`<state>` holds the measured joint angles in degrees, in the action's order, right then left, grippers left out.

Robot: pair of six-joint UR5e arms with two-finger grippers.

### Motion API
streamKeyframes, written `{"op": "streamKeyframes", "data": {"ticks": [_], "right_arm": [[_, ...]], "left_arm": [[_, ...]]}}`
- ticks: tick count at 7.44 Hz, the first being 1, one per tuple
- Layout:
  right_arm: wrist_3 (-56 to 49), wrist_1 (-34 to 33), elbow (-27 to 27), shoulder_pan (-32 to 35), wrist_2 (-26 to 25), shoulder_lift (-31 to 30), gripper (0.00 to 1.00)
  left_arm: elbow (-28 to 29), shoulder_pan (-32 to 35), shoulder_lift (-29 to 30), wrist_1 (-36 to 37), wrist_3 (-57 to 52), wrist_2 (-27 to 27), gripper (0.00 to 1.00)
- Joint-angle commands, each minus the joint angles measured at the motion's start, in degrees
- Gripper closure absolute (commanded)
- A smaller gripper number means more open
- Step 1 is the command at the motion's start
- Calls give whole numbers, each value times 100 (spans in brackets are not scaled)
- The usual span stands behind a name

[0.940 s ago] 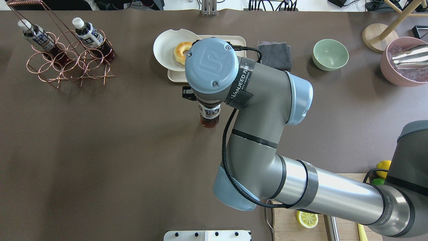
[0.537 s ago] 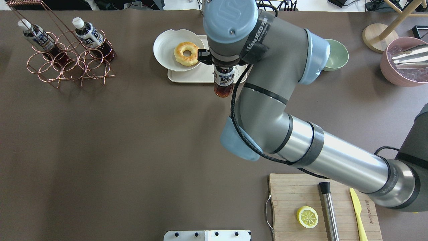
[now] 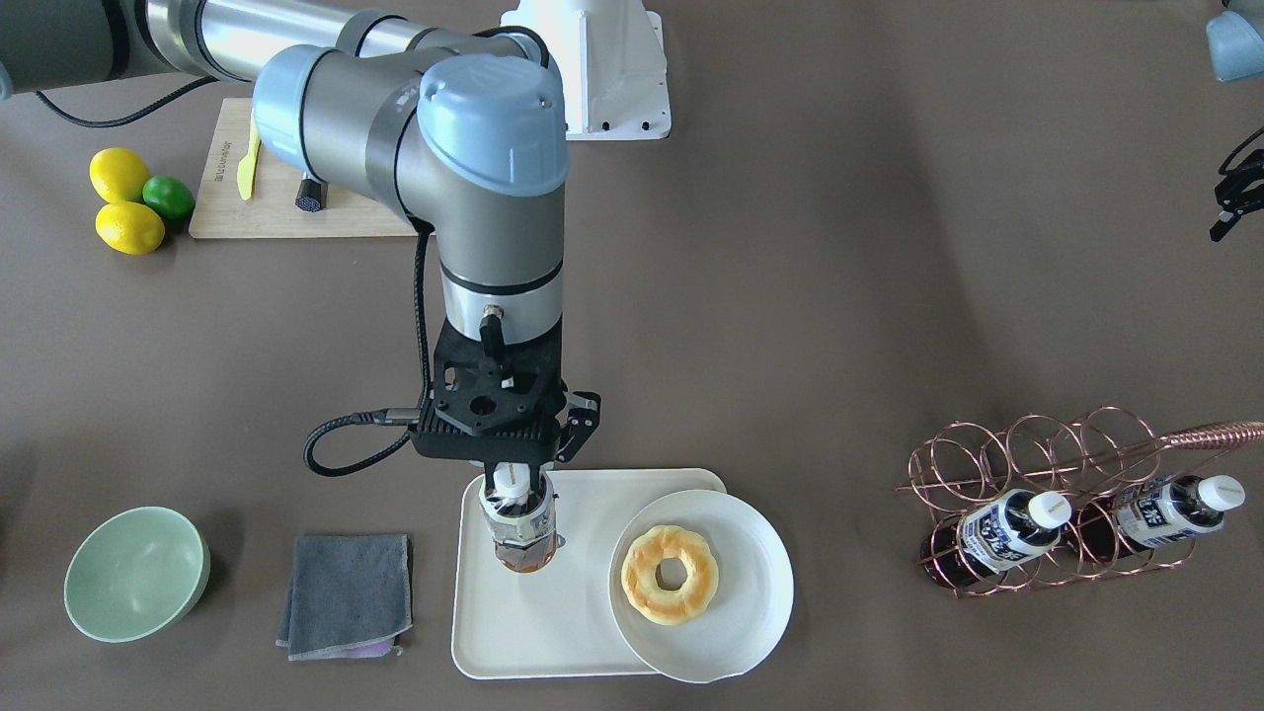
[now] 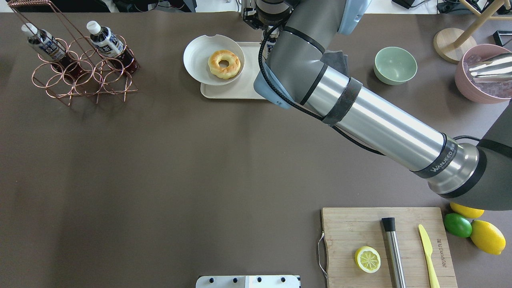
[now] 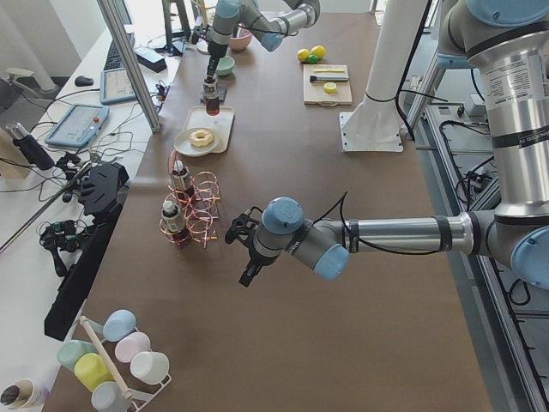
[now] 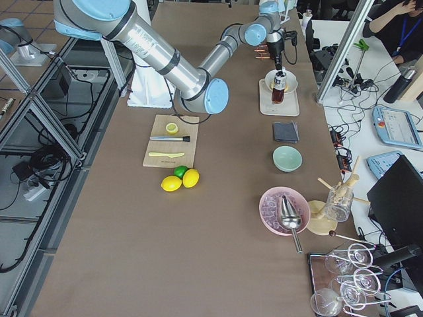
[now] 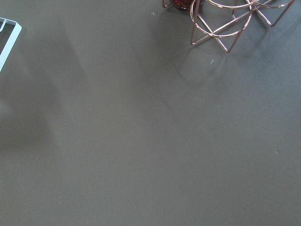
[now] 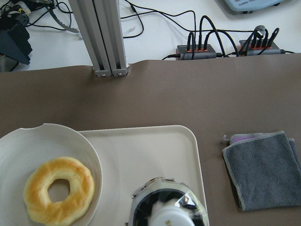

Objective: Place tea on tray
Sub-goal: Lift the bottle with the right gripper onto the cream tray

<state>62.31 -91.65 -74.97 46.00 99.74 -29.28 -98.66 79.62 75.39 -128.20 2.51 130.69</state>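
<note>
— Does the right wrist view show the whole tea (image 8: 165, 207)?
— No, the bottom edge cuts it. Overhead, the right arm (image 4: 360, 108) nearly hides it and the right end of the tray (image 4: 224, 93).

The tea (image 3: 521, 538) is glossy clear plastic, the tray (image 3: 533, 632) smooth and matt, the rack (image 3: 1062, 464) shiny copper-coloured wire.

Probably robotics lab: aluminium frame posts (image 8: 109, 35), cable hubs (image 8: 200, 52), operator desks (image 5: 96, 67) alongside.

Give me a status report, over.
Right gripper shut on tea, upright over tray; touchdown unclear. Left gripper away by the rack, state unclear. Doughnut plate beside, not blocking.
</note>
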Motion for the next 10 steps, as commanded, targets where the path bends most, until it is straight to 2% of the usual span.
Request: {"op": "streamKeyframes", "data": {"ticks": [1, 5, 10], "right_arm": [[-210, 394, 597, 181, 142, 63, 100], [-149, 534, 685, 199, 387, 10, 100], [-149, 543, 686, 190, 388, 1, 100]], "left_arm": [[-13, 9, 2, -65, 21, 0, 0], [4, 9, 20, -65, 30, 0, 0], [48, 9, 46, -65, 21, 0, 0]]}}
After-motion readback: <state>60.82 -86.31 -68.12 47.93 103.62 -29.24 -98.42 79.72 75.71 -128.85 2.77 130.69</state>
